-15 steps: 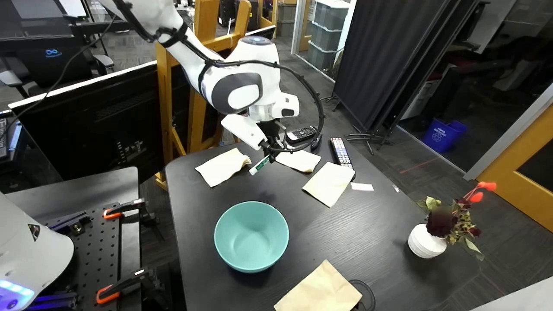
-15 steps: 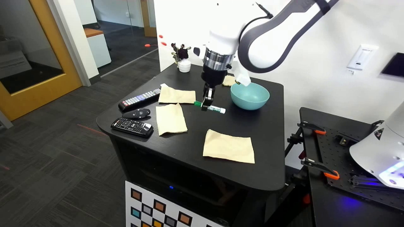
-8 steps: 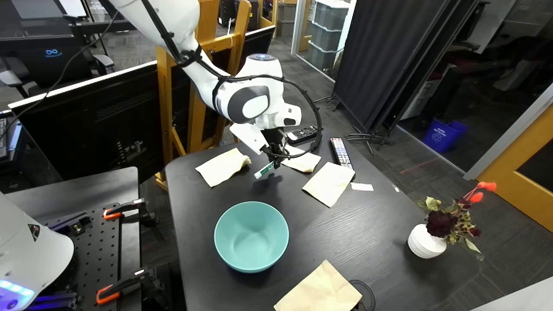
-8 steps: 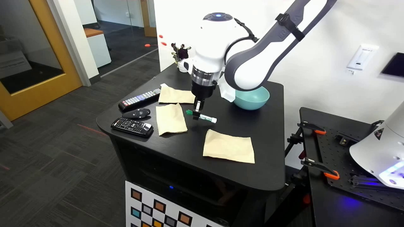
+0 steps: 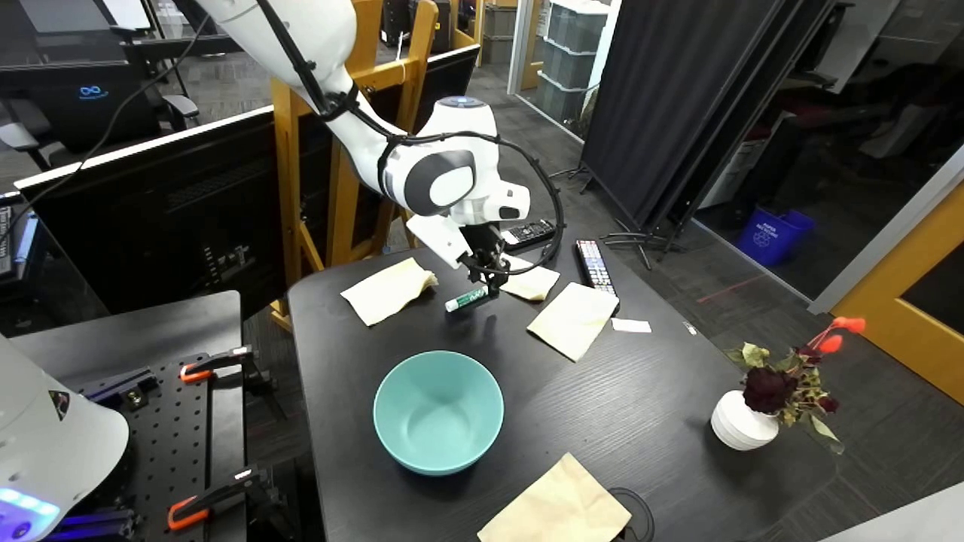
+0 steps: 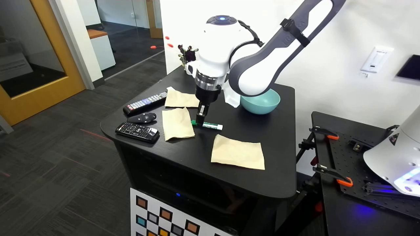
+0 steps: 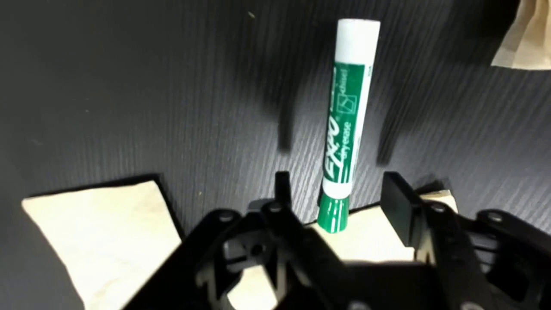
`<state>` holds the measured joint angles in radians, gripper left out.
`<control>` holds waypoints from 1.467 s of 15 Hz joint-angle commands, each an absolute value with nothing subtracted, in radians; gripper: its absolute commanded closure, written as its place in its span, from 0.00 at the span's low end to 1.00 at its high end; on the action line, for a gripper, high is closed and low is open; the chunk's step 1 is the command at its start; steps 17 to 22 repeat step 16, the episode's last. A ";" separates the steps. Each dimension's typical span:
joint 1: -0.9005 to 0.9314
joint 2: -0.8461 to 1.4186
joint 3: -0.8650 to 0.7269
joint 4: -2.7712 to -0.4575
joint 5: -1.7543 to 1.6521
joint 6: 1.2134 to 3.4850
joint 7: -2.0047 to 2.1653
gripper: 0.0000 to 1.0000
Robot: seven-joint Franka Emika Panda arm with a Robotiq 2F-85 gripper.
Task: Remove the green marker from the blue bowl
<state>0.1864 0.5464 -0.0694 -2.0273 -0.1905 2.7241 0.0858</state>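
Observation:
The green marker, white with a green label and green cap, lies on the dark table outside the bowl in both exterior views [image 5: 466, 299] [image 6: 213, 126]. In the wrist view the marker [image 7: 348, 116] points up the picture, with its cap over the edge of a cloth. My gripper [image 7: 338, 196] is open, one finger on each side of the marker's cap end, with a gap on both sides. The gripper also shows low over the table in both exterior views [image 5: 493, 283] [image 6: 200, 120]. The teal blue bowl [image 5: 438, 418] [image 6: 261, 102] stands upright and looks empty; it is out of the wrist view.
Several beige cloths [image 5: 388, 291] [image 6: 238, 152] lie around the marker, one under the gripper [image 6: 177, 124]. Remote controls [image 6: 137, 131] [image 5: 595, 266] lie near the table edge. A white vase with flowers [image 5: 743, 421] stands at the table's far end from the remotes.
My gripper has moved down and away from the bowl. The marker, earlier held tilted above the table, now lies level on it, and the fingers have opened off it.

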 commanded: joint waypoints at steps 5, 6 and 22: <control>0.173 0.424 -0.031 -2.086 -0.179 2.622 0.074 0.00; 0.173 0.406 -0.025 -2.095 -0.178 2.595 0.075 0.00; 0.166 0.377 0.001 -2.094 -0.184 2.503 0.090 0.00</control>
